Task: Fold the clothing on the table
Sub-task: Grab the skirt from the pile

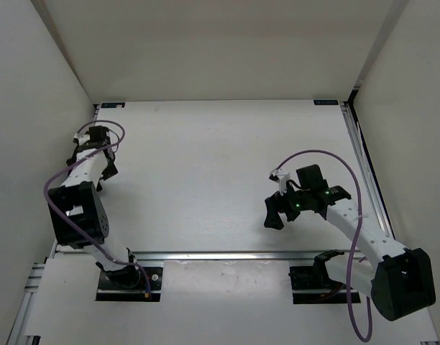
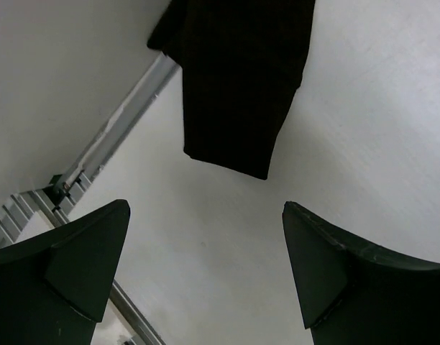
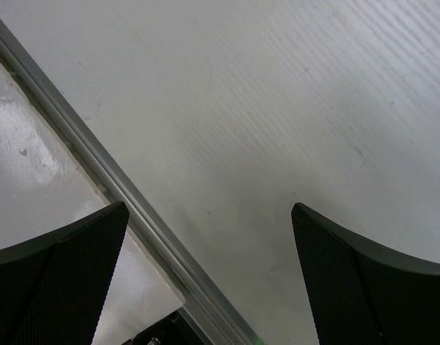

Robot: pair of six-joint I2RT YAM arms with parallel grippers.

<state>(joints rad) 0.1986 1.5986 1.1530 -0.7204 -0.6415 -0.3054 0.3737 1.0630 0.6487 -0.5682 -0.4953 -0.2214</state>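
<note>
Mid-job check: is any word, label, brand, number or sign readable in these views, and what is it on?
No text can be read in any view.
Blue strips at the far corners of the table: possibly labels, too small to read.
Clothing: plain black, no print or tag showing.

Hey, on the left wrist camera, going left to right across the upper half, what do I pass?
Wall → rail → clothing → table.
</note>
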